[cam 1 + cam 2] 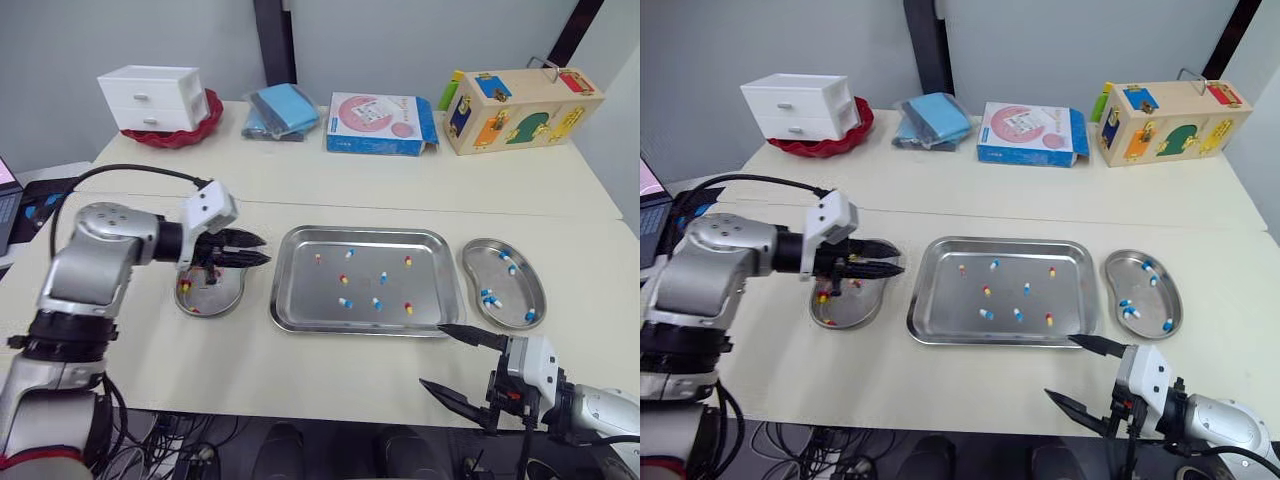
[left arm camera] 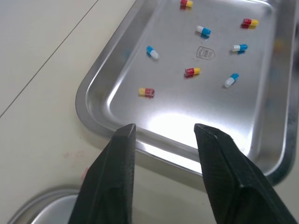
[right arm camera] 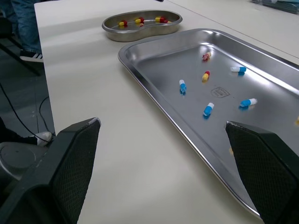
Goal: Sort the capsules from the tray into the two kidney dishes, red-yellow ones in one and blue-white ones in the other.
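Observation:
A steel tray [image 1: 300, 318] in the table's middle holds several red-yellow [image 2: 192, 71] and blue-white capsules [image 2: 152, 52]. The left kidney dish [image 1: 222, 298] holds red-yellow capsules [image 1: 185, 286]; the right kidney dish [image 1: 475, 262] holds blue-white ones [image 1: 490, 298]. My left gripper [image 1: 261, 249] hovers open and empty over the left dish, fingers pointing toward the tray's left rim. My right gripper [image 1: 451, 363] hangs wide open and empty at the table's front edge, just before the tray's front right corner.
Along the back stand a white drawer box [image 1: 155, 100] on a red dish, blue cloths [image 1: 282, 110], a pink-blue box [image 1: 380, 123] and a wooden lock toy [image 1: 522, 108]. A laptop [image 1: 8, 195] sits off the table's left.

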You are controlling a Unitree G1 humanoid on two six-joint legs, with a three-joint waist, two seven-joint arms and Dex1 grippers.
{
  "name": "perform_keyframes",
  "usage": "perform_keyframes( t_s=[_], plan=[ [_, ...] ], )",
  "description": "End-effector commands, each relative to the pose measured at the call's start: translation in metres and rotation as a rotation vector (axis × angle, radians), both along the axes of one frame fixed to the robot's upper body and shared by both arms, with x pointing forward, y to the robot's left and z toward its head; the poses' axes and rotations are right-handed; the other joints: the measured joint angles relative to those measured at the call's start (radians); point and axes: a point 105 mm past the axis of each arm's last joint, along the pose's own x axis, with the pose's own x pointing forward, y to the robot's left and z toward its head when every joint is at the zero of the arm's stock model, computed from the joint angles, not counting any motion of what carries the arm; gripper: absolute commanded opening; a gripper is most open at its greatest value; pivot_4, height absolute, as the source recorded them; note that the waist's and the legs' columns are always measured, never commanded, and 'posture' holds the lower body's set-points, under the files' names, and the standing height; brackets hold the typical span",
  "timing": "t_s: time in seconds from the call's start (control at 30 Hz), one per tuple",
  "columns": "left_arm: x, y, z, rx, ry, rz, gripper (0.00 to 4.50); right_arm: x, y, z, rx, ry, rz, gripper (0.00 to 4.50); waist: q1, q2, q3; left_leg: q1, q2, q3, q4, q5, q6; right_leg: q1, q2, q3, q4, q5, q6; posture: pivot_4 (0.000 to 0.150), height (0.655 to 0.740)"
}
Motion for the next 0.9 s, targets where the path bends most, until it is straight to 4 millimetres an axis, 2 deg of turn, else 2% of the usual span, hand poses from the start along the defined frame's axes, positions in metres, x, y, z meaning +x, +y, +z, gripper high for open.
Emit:
perform_keyframes(
  t_s=[0.03,0.2,0.23,0.4,0.7,0.8,0.9],
  plan=[
    [0.011,-0.01,-0.003,0.041,-0.037,-0.049,2.87,-0.005,0.005,0.008,0.014,-0.038,-0.014,4.5,-0.002,0.0,0.0,0.0,0.0,0.0,0.0,0.0,0.0,0.0,0.0,0.0,0.0,0.0,0.0,0.15,0.74],
    [0.031,-0.028,-0.015,0.057,-0.054,-0.088,4.39,-0.009,0.007,0.005,0.026,-0.03,-0.068,4.5,-0.004,0.0,0.0,0.0,0.0,0.0,0.0,0.0,0.0,-0.001,0.0,0.0,0.0,0.0,0.0,0.15,0.74],
    [0.035,-0.033,-0.019,0.062,-0.052,-0.094,4.45,-0.009,0.006,0.004,0.029,-0.028,-0.082,4.5,-0.004,0.0,0.0,0.0,0.0,0.0,0.0,0.0,0.0,-0.001,0.0,0.0,0.0,0.0,0.0,0.15,0.74],
    [0.051,-0.046,-0.037,0.095,-0.045,-0.104,4.45,-0.012,0.011,0.003,0.042,-0.027,-0.123,4.5,-0.005,0.0,0.0,-0.001,-0.001,0.0,0.0,0.0,0.0,-0.001,0.0,0.0,0.0,0.0,0.0,0.15,0.74],
    [0.058,-0.049,-0.054,0.132,-0.006,-0.093,4.45,-0.013,0.014,0.003,0.045,-0.029,-0.154,4.5,-0.006,0.0,0.0,-0.001,-0.001,0.0,0.0,0.0,0.0,-0.001,0.0,0.0,0.0,0.0,0.0,0.15,0.74],
    [0.058,-0.048,-0.056,0.13,0.004,-0.086,3.87,-0.012,0.015,0.002,0.046,-0.031,-0.16,4.5,-0.005,0.0,0.0,0.0,-0.001,0.0,0.0,0.0,0.0,0.0,0.0,0.0,0.0,0.0,0.0,0.15,0.74],
    [0.056,-0.046,-0.058,0.135,0.012,-0.094,2.99,-0.012,0.015,0.002,0.046,-0.033,-0.163,4.5,-0.005,0.0,0.0,0.0,-0.001,0.0,0.0,0.0,0.0,0.0,0.0,0.0,0.0,0.0,0.0,0.15,0.74]
  ],
)
